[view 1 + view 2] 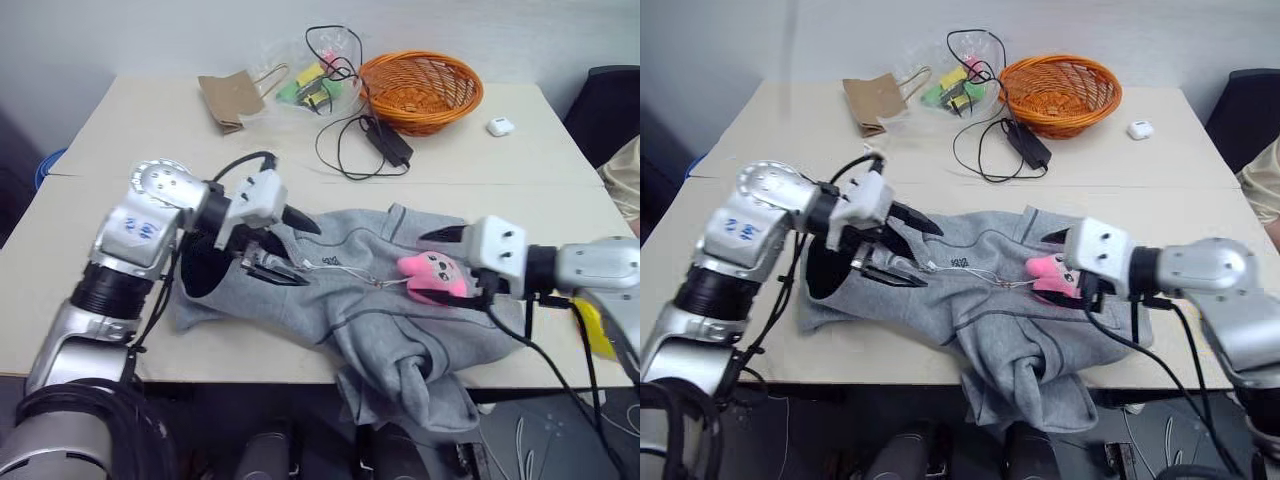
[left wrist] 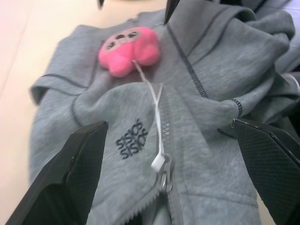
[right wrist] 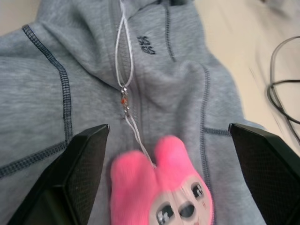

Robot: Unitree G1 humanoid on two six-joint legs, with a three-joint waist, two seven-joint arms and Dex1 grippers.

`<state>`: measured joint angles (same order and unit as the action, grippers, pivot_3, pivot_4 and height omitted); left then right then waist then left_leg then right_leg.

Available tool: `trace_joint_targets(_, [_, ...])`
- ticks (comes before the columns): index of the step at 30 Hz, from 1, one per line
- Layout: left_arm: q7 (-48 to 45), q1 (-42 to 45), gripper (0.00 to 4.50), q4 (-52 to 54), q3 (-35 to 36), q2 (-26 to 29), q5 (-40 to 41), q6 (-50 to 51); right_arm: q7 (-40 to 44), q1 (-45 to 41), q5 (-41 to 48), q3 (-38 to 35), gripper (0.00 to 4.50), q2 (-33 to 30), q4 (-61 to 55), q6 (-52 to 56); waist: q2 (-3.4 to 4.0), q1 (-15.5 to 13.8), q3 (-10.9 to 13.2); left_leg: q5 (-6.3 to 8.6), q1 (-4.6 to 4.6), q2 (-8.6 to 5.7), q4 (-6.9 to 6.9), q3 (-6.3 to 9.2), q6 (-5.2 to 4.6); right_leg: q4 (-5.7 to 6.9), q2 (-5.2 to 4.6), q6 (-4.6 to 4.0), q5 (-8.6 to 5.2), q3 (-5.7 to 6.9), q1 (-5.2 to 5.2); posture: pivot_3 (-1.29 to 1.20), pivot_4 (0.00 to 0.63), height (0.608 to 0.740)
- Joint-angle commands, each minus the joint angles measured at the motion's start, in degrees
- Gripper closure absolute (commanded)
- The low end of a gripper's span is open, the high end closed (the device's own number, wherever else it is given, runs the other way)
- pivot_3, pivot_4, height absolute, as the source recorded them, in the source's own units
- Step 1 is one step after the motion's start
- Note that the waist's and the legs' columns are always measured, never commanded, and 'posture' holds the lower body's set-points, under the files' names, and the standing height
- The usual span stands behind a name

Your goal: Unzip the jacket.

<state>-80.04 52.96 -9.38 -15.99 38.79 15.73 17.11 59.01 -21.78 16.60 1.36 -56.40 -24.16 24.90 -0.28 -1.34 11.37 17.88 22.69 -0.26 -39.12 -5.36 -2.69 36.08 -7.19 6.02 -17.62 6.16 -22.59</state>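
The grey fleece jacket point(image 1: 370, 300) lies crumpled at the near edge of the table point(image 1: 157, 336), its lower part spilling over that edge and hanging down. Bare tabletop lies on either side of it and in a wide band behind it, up to a seam that crosses the table.

The left gripper point(image 1: 285, 245) hovers over the collar end, both black fingers spread wide with nothing between them. The right gripper point(image 1: 1065, 268) sits at the other side by a pink plush toy point(image 1: 432, 277) that rests on the fleece — its fingers are likewise wide apart and empty.

The left wrist view adds what the head views barely resolve: a metal zipper slider point(image 2: 165, 176) sits near the collar end with teeth parted on one side of it, a white cord point(image 2: 157, 122) runs from its pull up to the plush, and dark embroidered lettering point(image 2: 130, 144) sits beside the zip. The right wrist view shows the cord doubled into a loop, joined by a small metal link point(image 3: 125, 104) above the plush.

The fleece is light grey with dark seam stitching and a dark hood lining by the left gripper.

Beyond the seam — a brown paper bag point(image 1: 232, 97), a clear bag of bright items point(image 1: 310, 82), a black cable with adapter point(image 1: 385, 140), an orange wicker basket point(image 1: 421, 91) and a small white case point(image 1: 500, 126).
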Motion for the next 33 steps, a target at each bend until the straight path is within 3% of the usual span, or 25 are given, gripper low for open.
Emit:
trace_joint_targets(1, [-0.67,1.71,0.0,-3.14,0.39,-0.58,-2.42,-4.68,-1.35,-0.59,-1.16,-0.65,0.81,0.1,-0.13,0.54,0.0,-0.04,0.0,0.0,0.07,-0.01,-0.02,0.02,-0.03,-0.02,0.0,0.03,0.02,0.02,-0.01,0.0,0.15,0.74])
trace_joint_targets(4, [-1.38,1.59,0.0,-4.52,0.53,-1.17,-2.91,-5.8,-1.56,1.84,-1.58,-1.29,1.72,-0.87,-1.44,1.4,0.0,-0.12,0.0,-0.02,0.31,-0.05,-0.1,0.08,-0.13,-0.09,-0.02,0.17,0.1,0.12,-0.12,0.0,0.15,0.74])
trace_joint_targets(12, [-1.81,0.96,0.0,-6.74,-0.21,-4.47,-4.14,-7.5,-3.25,6.02,-3.73,-2.21,1.72,-0.69,-0.87,1.12,0.0,-0.05,0.0,-0.14,0.38,-0.16,-0.18,0.1,-0.34,-0.11,-0.13,0.43,0.29,0.13,-0.08,0.0,0.15,0.74])
trace_joint_targets(17, [0.88,1.25,0.0,-12.9,-2.44,-7.42,-9.64,-12.49,-4.17,6.98,-5.68,-1.84,1.72,-0.4,0.71,-0.33,0.0,-0.09,0.0,-0.15,0.38,-0.19,-0.19,0.1,-0.35,-0.12,-0.15,0.43,0.3,0.15,-0.06,0.0,0.15,0.74])
trace_joint_targets(20, [1.25,1.09,0.57,-15.71,-2.59,-8.87,-10.53,-13.72,-4.63,7.19,-6.18,-2.03,1.74,-0.09,1.09,-0.54,0.0,-0.1,0.0,-0.15,0.38,-0.19,-0.18,0.1,-0.35,-0.12,-0.15,0.44,0.3,0.16,-0.06,0.0,0.15,0.74])
trace_joint_targets(24, [0.3,0.44,1.81,-16.98,-3.15,-9.11,-11.54,-14.09,-5.02,7.36,-6.22,-2.09,1.74,0.18,1.22,-0.61,0.0,-0.09,0.0,-0.15,0.38,-0.19,-0.19,0.11,-0.35,-0.12,-0.17,0.44,0.3,0.16,-0.06,0.0,0.15,0.74])
trace_joint_targets(33, [2.75,-1.5,1.81,-23.19,-5.73,-9.77,-17.32,-17.88,-6.33,7.11,-7.96,-0.87,1.74,0.69,3.06,-1.82,0.0,-0.08,-0.01,-0.15,0.37,-0.2,-0.19,0.11,-0.36,-0.11,-0.18,0.44,0.3,0.17,-0.05,0.0,0.15,0.74])
